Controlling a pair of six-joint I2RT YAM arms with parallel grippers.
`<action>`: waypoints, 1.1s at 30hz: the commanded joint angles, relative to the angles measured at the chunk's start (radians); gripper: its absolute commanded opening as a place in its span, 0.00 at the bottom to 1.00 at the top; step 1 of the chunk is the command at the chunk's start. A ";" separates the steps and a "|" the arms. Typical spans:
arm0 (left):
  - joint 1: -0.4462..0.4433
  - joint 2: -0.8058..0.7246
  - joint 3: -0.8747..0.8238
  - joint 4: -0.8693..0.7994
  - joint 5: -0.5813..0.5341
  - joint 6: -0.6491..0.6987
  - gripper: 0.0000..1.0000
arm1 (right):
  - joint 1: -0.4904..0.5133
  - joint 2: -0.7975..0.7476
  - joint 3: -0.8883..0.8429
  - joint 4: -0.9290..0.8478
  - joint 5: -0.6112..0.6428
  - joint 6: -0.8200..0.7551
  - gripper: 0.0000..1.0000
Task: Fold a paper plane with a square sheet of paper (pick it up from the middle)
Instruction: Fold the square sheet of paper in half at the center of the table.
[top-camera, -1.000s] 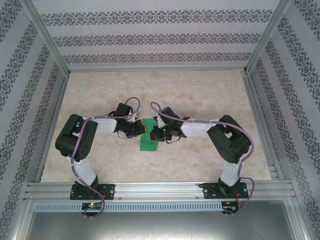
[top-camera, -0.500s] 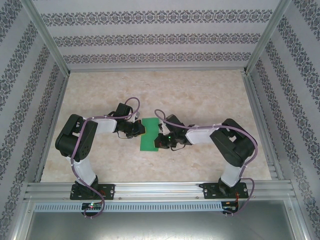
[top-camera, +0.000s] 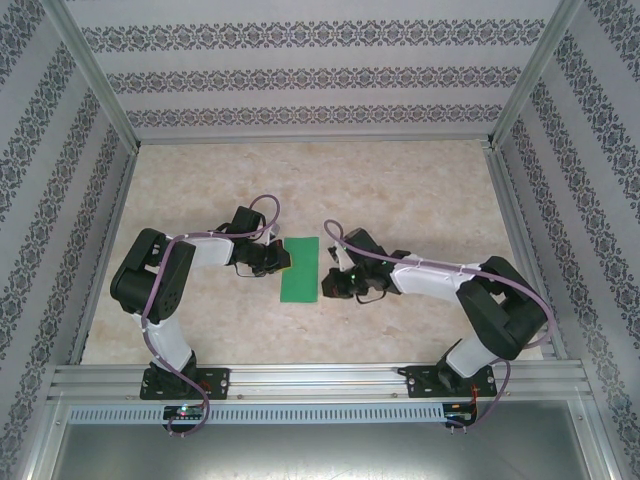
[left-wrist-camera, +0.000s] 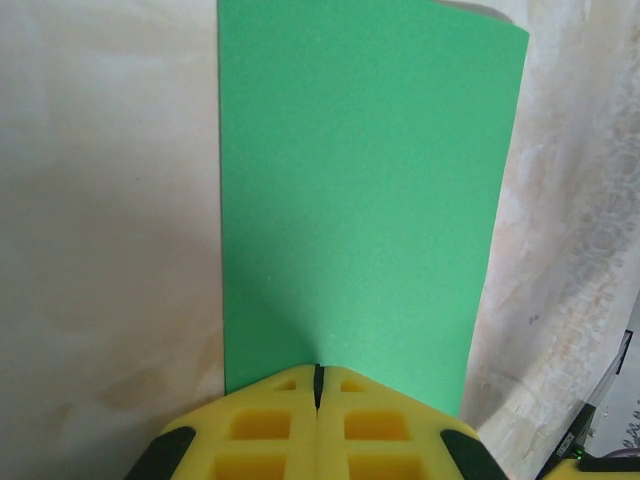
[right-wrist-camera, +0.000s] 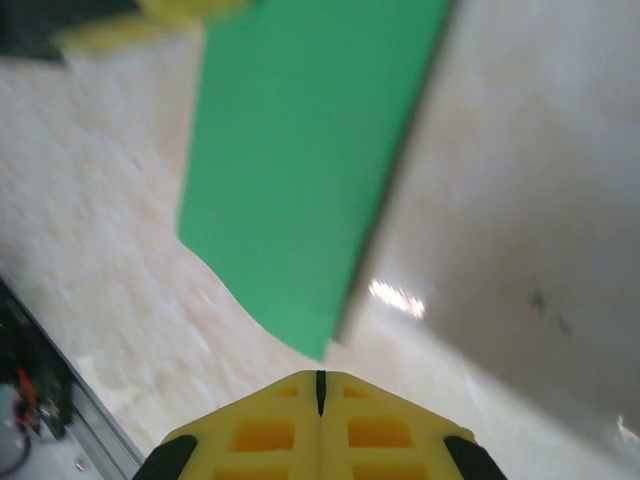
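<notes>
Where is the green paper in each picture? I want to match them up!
Top external: the green paper lies near the picture's centre, just right of the left gripper.
Left wrist: the paper runs from the yellow fingertips up to the top edge.
Right wrist: the paper slants across the upper middle, blurred.
Shared landmark: the left gripper, shut at the paper's edge, is at the bottom of its own view and a yellow blur top left in the right wrist view.
</notes>
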 joint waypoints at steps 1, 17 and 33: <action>0.005 0.058 -0.060 -0.236 -0.217 -0.001 0.00 | -0.002 0.047 0.076 0.091 -0.005 0.035 0.00; 0.005 0.059 -0.073 -0.228 -0.223 -0.031 0.00 | 0.054 0.316 0.178 0.070 -0.068 0.033 0.00; 0.009 -0.027 -0.059 -0.227 -0.213 -0.025 0.00 | -0.092 0.021 -0.047 -0.054 -0.117 -0.137 0.00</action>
